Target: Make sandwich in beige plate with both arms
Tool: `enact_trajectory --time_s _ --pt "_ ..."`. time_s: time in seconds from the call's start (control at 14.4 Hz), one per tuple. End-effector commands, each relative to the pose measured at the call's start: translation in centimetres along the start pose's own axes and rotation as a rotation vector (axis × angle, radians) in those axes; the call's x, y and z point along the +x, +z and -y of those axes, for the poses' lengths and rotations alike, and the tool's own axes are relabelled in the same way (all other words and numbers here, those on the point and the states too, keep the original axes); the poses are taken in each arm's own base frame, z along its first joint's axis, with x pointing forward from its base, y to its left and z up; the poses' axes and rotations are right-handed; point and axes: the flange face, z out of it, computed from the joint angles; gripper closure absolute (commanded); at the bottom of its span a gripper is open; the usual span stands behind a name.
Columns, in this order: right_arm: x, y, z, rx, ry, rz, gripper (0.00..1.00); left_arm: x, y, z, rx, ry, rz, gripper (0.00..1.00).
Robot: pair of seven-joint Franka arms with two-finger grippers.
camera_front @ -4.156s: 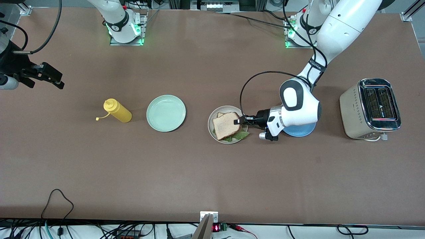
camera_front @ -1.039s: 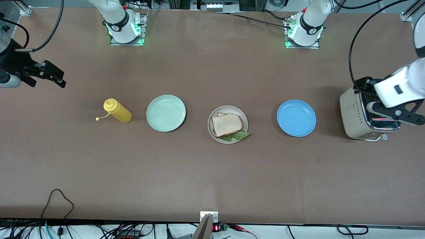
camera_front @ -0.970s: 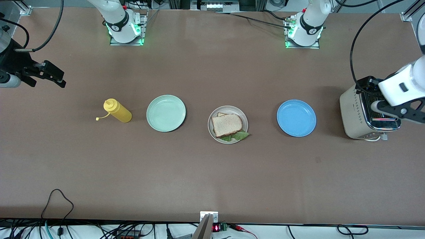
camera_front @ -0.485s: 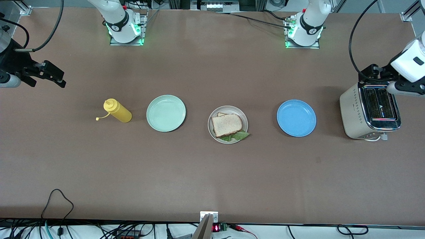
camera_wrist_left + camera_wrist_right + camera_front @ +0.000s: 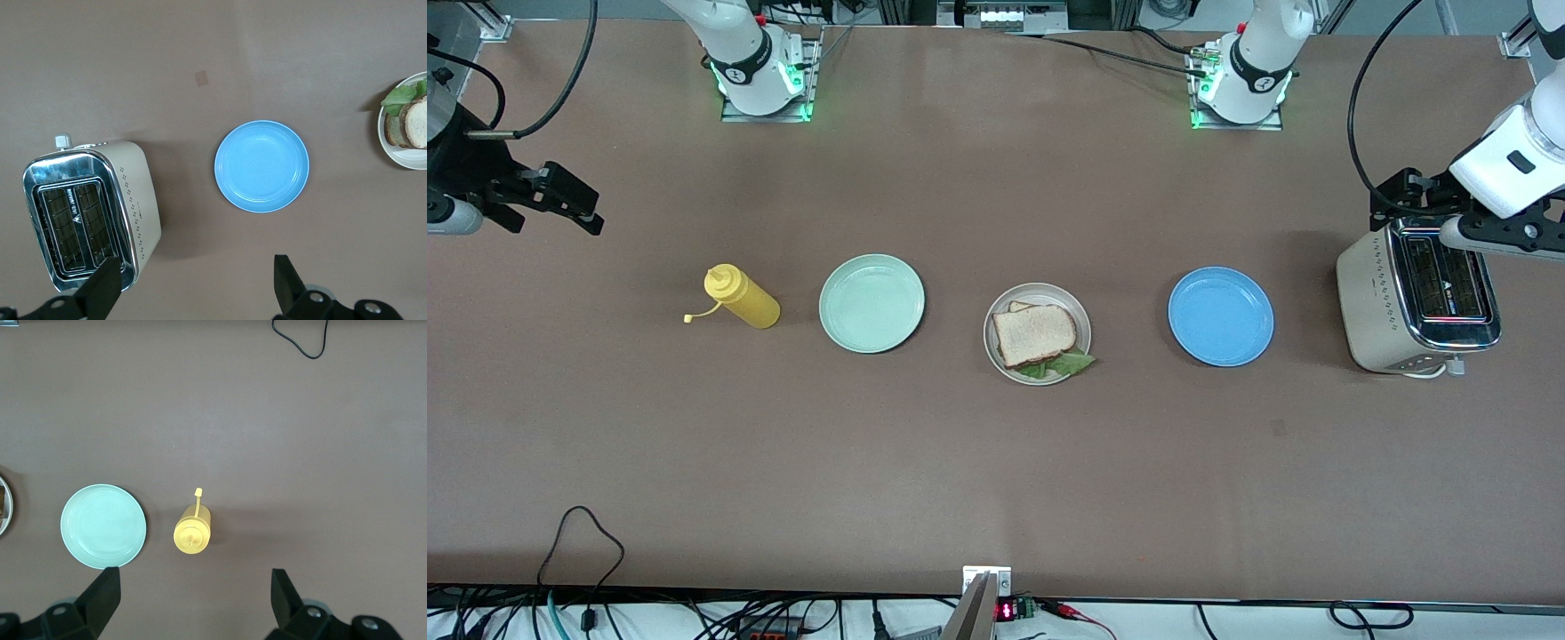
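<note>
Front view: right gripper (image 5: 560,197) waits spread and empty above the table edge; the sandwich (image 5: 1036,336) lies on the beige plate (image 5: 996,356), soft and light, best pinched by its crusts; left gripper (image 5: 193,293), spread, empty, hangs over the toaster (image 5: 1418,293)

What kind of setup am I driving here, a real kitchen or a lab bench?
Most likely a lab bench staged as a kitchen: a bare brown table with bolted arm bases, loose cables along its edge, and props like a toaster and mustard bottle.
</note>
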Motion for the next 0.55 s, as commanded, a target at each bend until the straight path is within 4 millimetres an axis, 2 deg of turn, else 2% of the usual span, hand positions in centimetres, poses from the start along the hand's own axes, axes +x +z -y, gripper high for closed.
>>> enact_trajectory --time_s 0.0,0.48 --pt "-0.22 -0.58 0.0 0.015 -0.006 0.001 0.0 -0.52 -0.7 -0.6 -0.008 0.006 -0.013 0.0" --pt "-0.2 -0.65 -0.17 0.015 -0.009 0.0 0.0 -0.69 -0.71 -0.26 -0.023 -0.004 -0.004 0.0"
